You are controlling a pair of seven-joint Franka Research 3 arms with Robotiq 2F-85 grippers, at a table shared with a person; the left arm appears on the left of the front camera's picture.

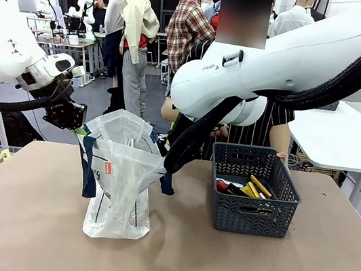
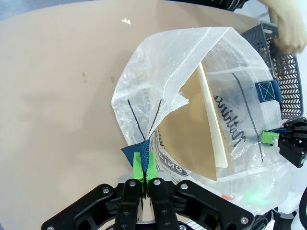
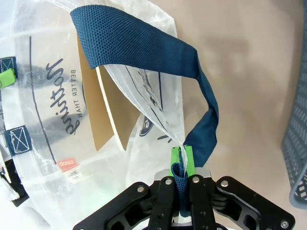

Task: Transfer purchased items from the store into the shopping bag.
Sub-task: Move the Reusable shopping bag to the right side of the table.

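Left pincer [image 2: 146, 165] and right pincer [image 3: 183, 158] each clamp shopping bag [image 1: 119, 195] rim; dark print [image 3: 72, 86] includes "BETTER"; red label [image 3: 68, 164] illegible.

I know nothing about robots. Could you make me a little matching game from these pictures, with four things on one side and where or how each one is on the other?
Things:
1. translucent whitish plastic shopping bag
2. dark grey-blue lattice plastic basket
3. slim yellow packets
4. robot's right hand

Places or states:
A. lying in the basket
B. shut on the dark navy strap handle
C. standing on the brown table, mouth spread open
D. on the table, to the bag's right in the front view

Pairs: 1-C, 2-D, 3-A, 4-B.
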